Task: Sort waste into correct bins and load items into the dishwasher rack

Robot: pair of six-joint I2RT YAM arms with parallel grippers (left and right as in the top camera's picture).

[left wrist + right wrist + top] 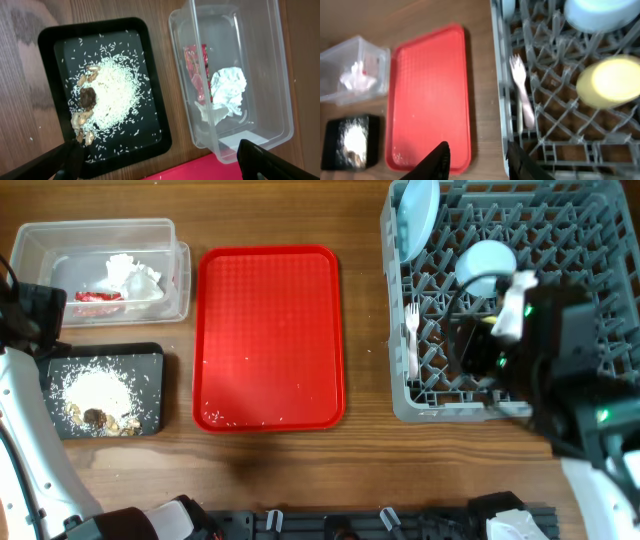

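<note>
The left end effector (159, 159) hangs released and empty above the black tray (50, 45) and clear tub (280, 75). The right end effector (479, 157) gapes empty; the white fork (522, 95) lies in the grey rack (500, 90) just ahead of it.

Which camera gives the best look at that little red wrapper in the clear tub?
The left wrist view: the wrapper shows large and sharp, lying beside the napkin in the clear tub. Overhead shows only a small red patch; the right wrist view, a blurred reddish hint.
</note>
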